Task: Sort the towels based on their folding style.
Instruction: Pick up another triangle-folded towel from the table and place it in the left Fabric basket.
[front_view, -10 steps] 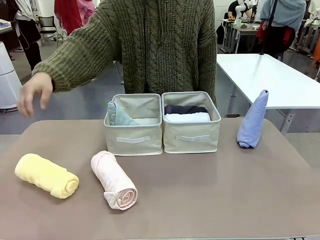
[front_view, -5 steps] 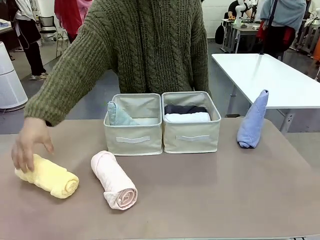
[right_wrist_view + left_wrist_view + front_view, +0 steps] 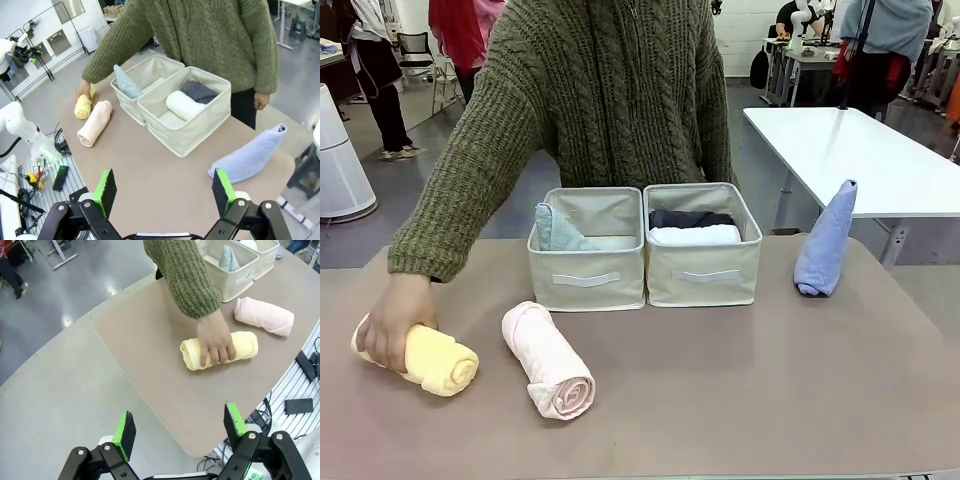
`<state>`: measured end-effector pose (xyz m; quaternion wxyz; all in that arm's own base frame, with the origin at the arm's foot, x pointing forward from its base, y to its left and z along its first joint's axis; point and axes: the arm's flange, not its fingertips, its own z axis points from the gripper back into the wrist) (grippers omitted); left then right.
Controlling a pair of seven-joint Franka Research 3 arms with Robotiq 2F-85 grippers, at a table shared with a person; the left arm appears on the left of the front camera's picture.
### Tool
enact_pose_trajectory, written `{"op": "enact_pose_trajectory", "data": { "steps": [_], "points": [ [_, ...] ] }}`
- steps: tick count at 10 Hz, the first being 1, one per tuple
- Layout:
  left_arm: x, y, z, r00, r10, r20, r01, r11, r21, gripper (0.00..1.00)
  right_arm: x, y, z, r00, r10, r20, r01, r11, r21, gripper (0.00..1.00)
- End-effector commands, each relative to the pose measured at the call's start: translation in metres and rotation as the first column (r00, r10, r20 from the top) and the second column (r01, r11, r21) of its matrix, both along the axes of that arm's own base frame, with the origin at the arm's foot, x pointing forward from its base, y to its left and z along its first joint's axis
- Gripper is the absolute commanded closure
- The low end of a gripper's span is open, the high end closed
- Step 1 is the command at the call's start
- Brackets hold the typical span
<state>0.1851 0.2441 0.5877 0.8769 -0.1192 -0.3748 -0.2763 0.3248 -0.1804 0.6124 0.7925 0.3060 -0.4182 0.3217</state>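
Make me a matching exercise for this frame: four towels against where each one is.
Towels:
1 yellow roll
2 pink roll
3 white roll
4 blue towel

Places:
A in the right bin
B under the person's hand
C lying in front of the left bin
D standing apart, far right on the mat

Pairs: 1-B, 2-C, 3-A, 4-D

The robot's left hand [image 3: 179, 424] is a black two-finger piece. Its linkage bars are joined by round silvery pins, and each finger is faced with a bright green pad [image 3: 125, 429]. The right hand [image 3: 164, 192] is built the same way, with black links and green pads. One arm [image 3: 19, 125] is smooth, rounded and white, with a black cable hanging from it. The person wears a chunky olive-green cable-knit sweater [image 3: 620, 90] with a ribbed cuff [image 3: 428, 255].
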Motion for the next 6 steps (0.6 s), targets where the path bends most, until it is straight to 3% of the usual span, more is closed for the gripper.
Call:
{"op": "enact_pose_trajectory", "data": {
  "steps": [1,6],
  "points": [
    [-0.0019,0.0002,-0.0026,1.000,-0.015,0.008,0.015,1.000,-0.004,0.08,0.0007,0.0012,-0.0004,1.000,0.010,0.011,-0.010,1.000,0.016,0.00],
    [-0.0019,0.0002,-0.0026,1.000,-0.015,0.008,0.015,1.000,-0.004,0.08,0.0007,0.0012,-0.0004,1.000,0.010,0.011,-0.010,1.000,0.016,0.00]
  ]
}}
